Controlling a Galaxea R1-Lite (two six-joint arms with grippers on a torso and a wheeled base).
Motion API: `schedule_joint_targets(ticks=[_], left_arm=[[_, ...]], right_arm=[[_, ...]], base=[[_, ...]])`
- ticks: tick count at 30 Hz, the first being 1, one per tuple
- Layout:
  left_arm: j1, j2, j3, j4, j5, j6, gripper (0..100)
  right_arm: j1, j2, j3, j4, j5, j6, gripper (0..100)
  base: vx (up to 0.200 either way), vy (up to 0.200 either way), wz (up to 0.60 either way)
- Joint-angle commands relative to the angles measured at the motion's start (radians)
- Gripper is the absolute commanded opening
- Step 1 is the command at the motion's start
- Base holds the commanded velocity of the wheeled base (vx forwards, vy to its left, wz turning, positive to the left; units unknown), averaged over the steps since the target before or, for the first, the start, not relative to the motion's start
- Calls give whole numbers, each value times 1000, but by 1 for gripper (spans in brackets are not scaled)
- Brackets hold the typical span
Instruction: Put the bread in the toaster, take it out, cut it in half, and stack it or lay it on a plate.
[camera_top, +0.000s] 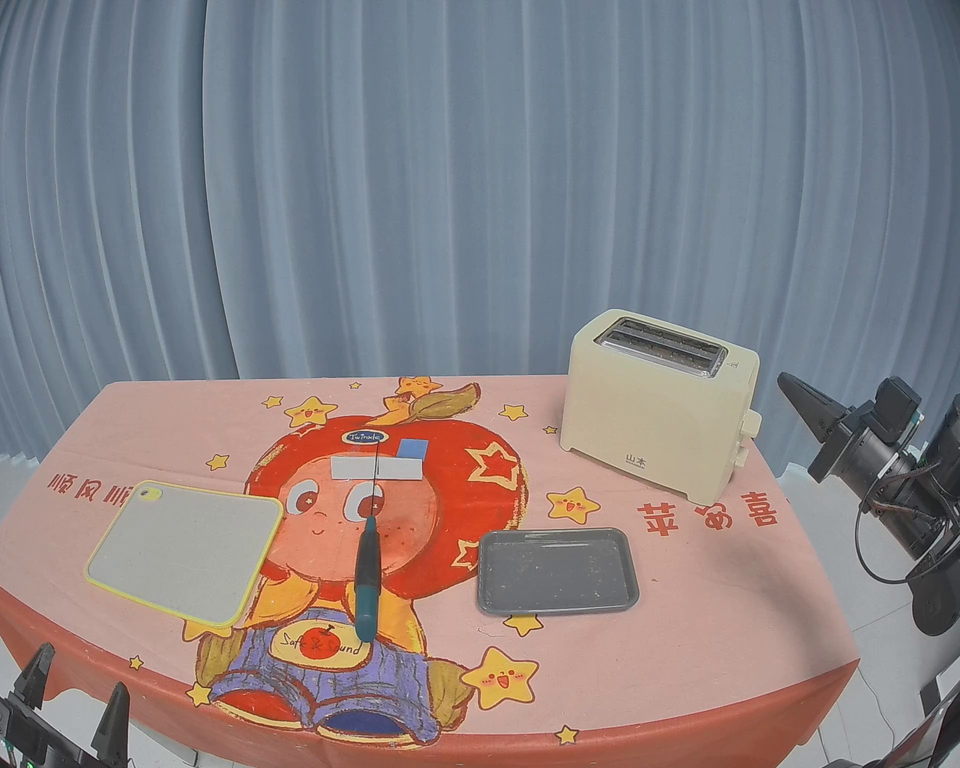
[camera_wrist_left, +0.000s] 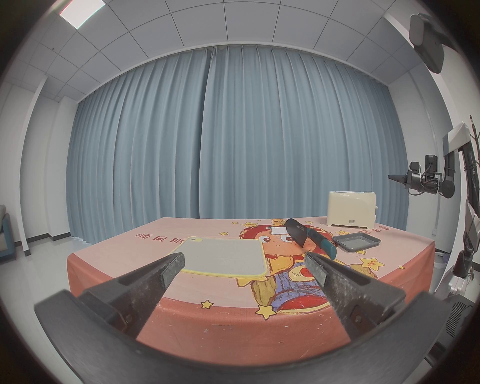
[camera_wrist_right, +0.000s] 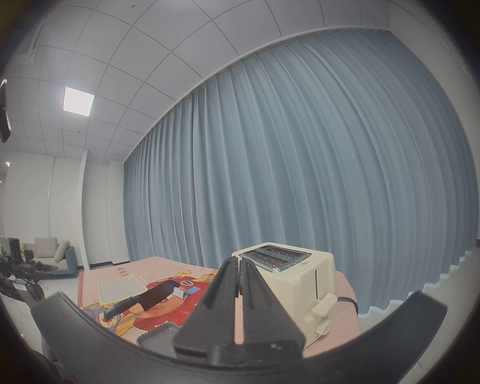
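A cream two-slot toaster (camera_top: 660, 400) stands at the table's far right, its slots showing no bread. In front of it lies a grey plate-tray (camera_top: 557, 570) with nothing on it. A knife (camera_top: 368, 560) with a teal handle lies mid-table, and a grey cutting board (camera_top: 185, 550) with a yellow rim lies to the left. My left gripper (camera_top: 82, 675) is open, low off the table's front-left corner, facing the board (camera_wrist_left: 225, 256). My right gripper (camera_top: 792, 385) is shut on nothing, off the table's right edge beside the toaster (camera_wrist_right: 290, 280).
An apple-cartoon cloth covers the table (camera_top: 700, 640). A white strip (camera_top: 378, 467) and a small blue patch (camera_top: 412, 448) lie by the knife's tip. Blue curtains hang close behind the table. There is free cloth along the front edge and right of the tray.
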Motion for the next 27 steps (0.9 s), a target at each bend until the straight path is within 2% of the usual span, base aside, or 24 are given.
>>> schedule_joint_targets(ticks=[1,27], left_arm=[[0,0,18,-1,0,1,100],[0,0,18,-1,0,-1,100]], right_arm=[[0,0,1,-1,0,0,0],[6,1,12,-1,0,-2,0]], base=[[0,0,0],[0,0,0]])
